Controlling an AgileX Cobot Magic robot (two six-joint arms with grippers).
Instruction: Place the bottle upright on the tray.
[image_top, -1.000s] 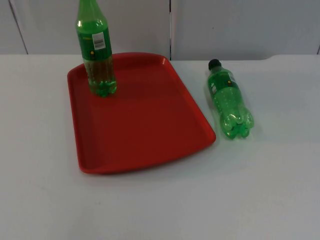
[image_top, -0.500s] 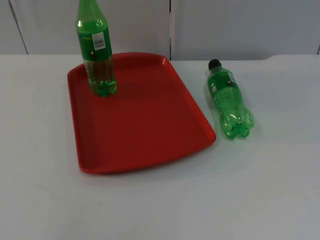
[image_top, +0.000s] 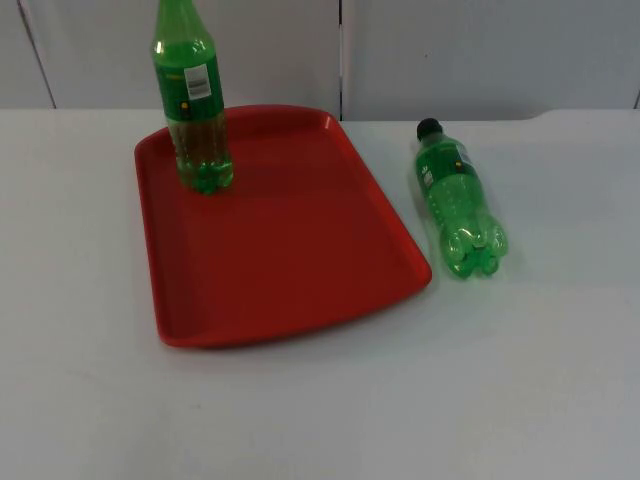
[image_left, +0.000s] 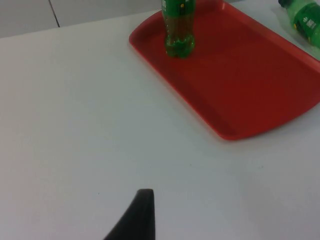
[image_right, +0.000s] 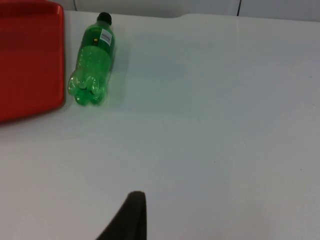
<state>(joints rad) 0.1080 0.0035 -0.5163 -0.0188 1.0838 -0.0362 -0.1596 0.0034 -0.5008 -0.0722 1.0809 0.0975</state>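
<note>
Top view | upright bottle (image_top: 193, 100) on tray (image_top: 300, 250) | lying bottle (image_top: 458, 200) beside tray

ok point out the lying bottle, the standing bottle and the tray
lying green bottle (image_top: 458, 200), top view, mid body
standing green bottle (image_top: 193, 110), top view, label area
red tray (image_top: 300, 250), top view, bare floor

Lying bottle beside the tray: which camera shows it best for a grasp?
The right wrist view: the lying bottle shows whole, cap to base, beside the red tray. The top view shows it whole too; the left wrist view catches part.
</note>
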